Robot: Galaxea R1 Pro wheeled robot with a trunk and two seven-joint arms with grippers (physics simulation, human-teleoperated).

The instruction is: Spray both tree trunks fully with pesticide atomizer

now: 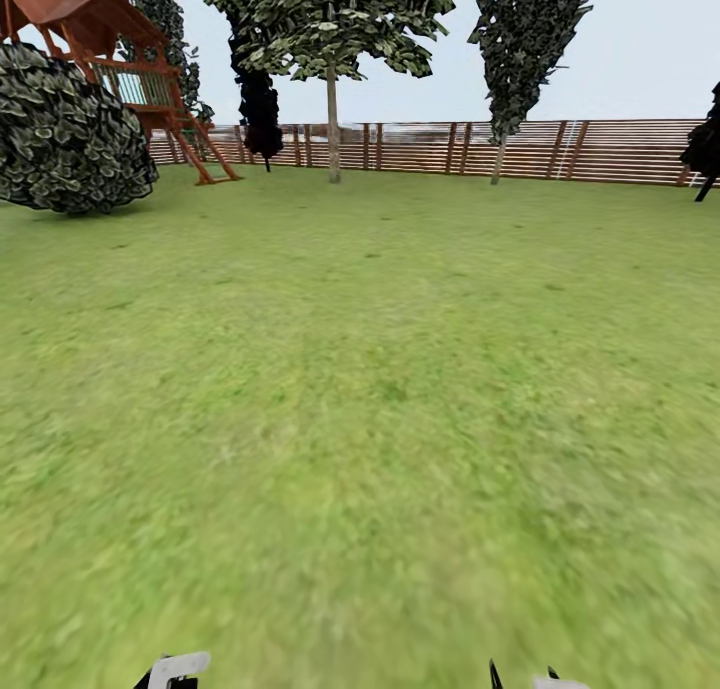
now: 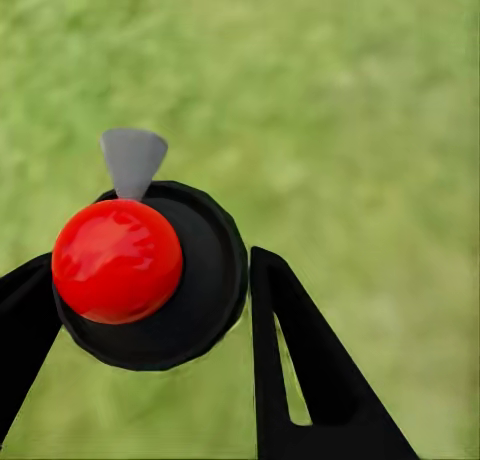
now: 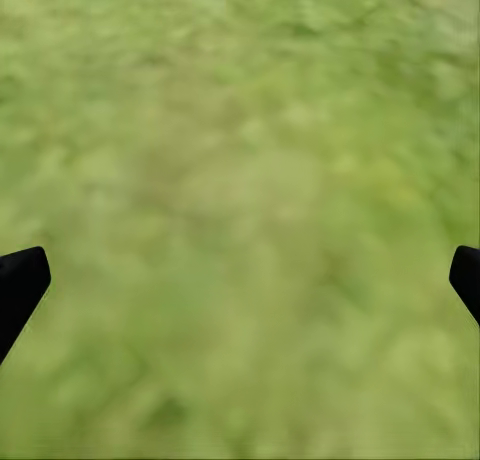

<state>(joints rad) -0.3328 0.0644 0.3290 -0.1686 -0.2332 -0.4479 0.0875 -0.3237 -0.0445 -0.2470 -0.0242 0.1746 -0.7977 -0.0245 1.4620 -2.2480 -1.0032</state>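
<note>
Item: spray bottle (image 2: 150,275), black, round body seen from above, red spot on top, grey nozzle pointing away over the grass. We found it pinched between the two black fingers (image 2: 310,370) of the left end effector (image 2: 150,310), one finger on each side of the body, off the lawn.

Item: right end effector (image 3: 240,280), spread wide, empty, with only its two dark tips at the frame's edges above blurred grass.

Step in hand, as we judged it: carrying the bottle across the lawn (image 1: 360,419) toward the trees. To do it well, we would keep the grip firm and the nozzle level and facing forward, drive straight for the nearer pale trunk (image 1: 333,124), and stop close enough that the spray lands on bark, not on grass.

Item: second tree, leaning trunk (image 1: 497,159), right of the first, just before the slatted wooden fence (image 1: 600,149). No specks of spray could be made out on either trunk at this range.

Surroundings: large round bush (image 1: 65,134) at far left; red-brown wooden play tower (image 1: 120,59) with ladder behind it; dark shrubs along the fence. Open grass lay between us and both trunks; nothing stood in the way.
</note>
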